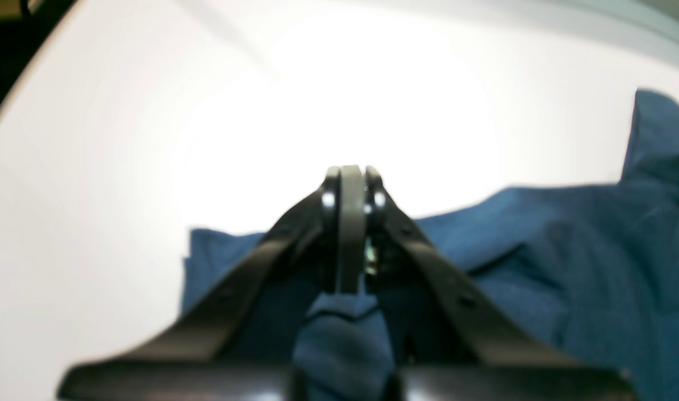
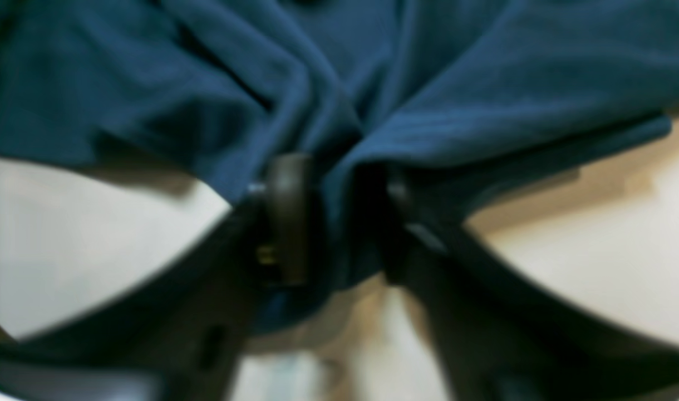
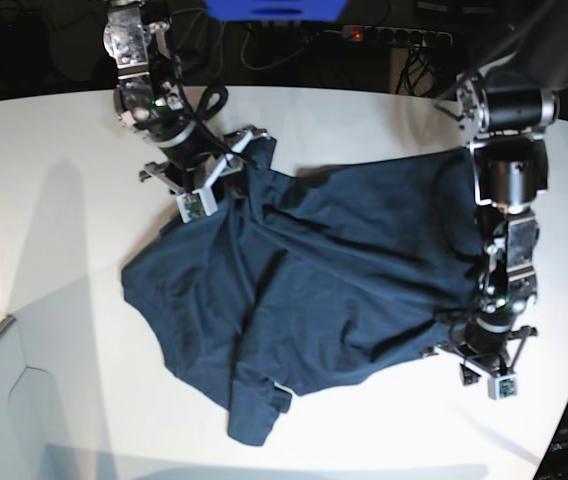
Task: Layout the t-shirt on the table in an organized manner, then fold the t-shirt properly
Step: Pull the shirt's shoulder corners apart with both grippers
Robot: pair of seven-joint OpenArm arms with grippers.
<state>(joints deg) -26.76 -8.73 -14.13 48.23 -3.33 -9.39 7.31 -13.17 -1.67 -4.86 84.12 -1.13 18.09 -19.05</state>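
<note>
- At the left gripper (image 1: 350,184), in the left wrist view, the jaws are pressed together with nothing caught between them. The cloth spreads behind and to the right of the gripper, with one flap raised at the far right. Ahead of the fingertips there is only bare table (image 1: 150,139).
- Between the jaws of the right gripper (image 2: 339,223), in the right wrist view, a bunched fold of shirt (image 2: 456,106) runs through a clear gap. The jaws stand parted, so the robot is not pinching here; whether cloth merely lies against the left finger cannot be told through the blur. Folds radiate away from the gripper, a sign of soft, limp fabric that gathers wherever it is pulled. The table (image 2: 595,250) shows pale on both sides of the gripper.
- Under both arms, in the base view, the shirt (image 3: 344,270) lies crumpled across the middle of the table (image 3: 54,180), touching it throughout. The right gripper (image 3: 226,160) sits at the cloth's far corner, the left gripper (image 3: 469,335) at the edge on the opposite side.
- The shirt looks light, floppy and not fragile. It will likely sag and drag instead of holding shape, and a thin pinch may slip.
- Good places to hold would be hems, shoulder seams or sleeve edges, where the cloth is doubled, with the two grippers well apart so the fabric stretches flat between them.
</note>
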